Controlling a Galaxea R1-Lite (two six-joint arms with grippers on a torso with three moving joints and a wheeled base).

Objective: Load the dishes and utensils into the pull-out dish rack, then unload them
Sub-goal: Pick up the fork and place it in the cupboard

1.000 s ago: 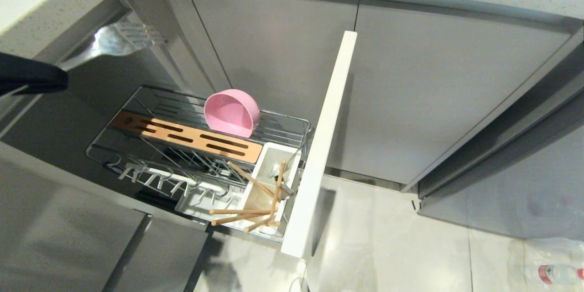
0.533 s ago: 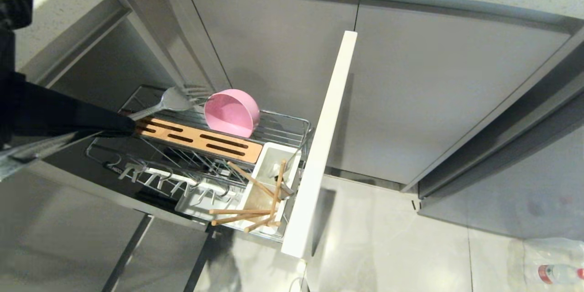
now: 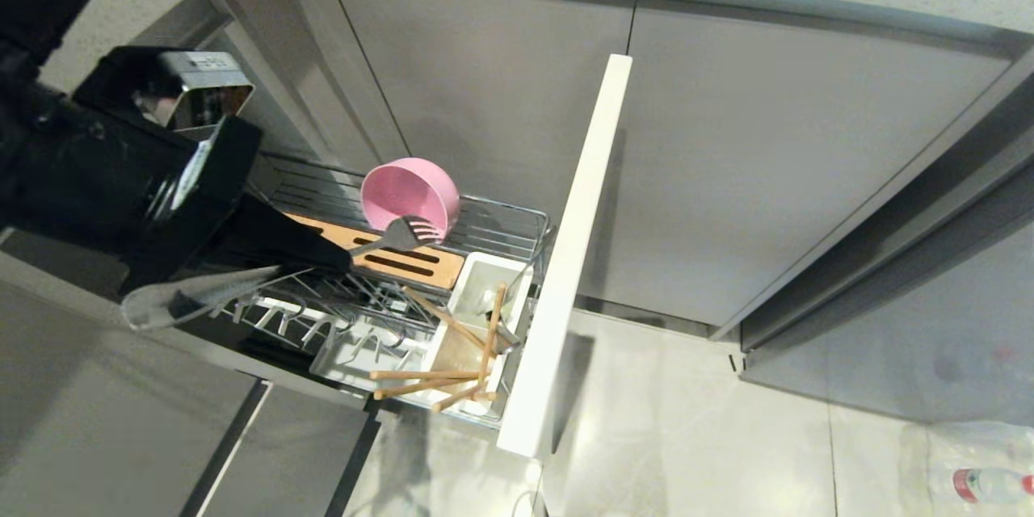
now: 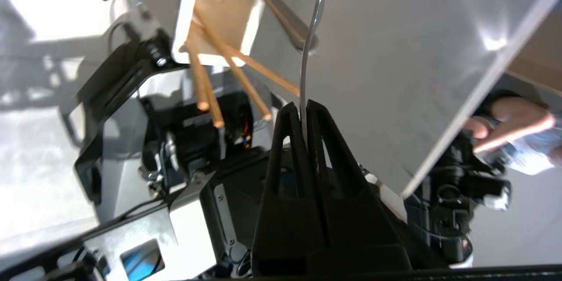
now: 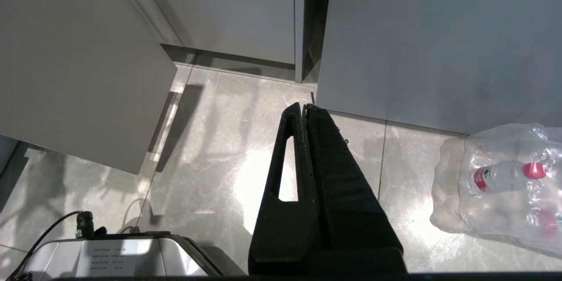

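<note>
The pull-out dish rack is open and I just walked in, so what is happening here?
The left gripper is shut on the fork, holding it over the pull-out dish rack, tines near the pink bowl that stands on edge in it. Chopsticks already sit in the white utensil caddy. No pink plate is in the rack. The right gripper hangs shut over the floor, beside a pack of water bottles.

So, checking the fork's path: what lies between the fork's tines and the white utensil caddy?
In the head view, only the slotted wooden strip lies between the fork and caddy.
</note>
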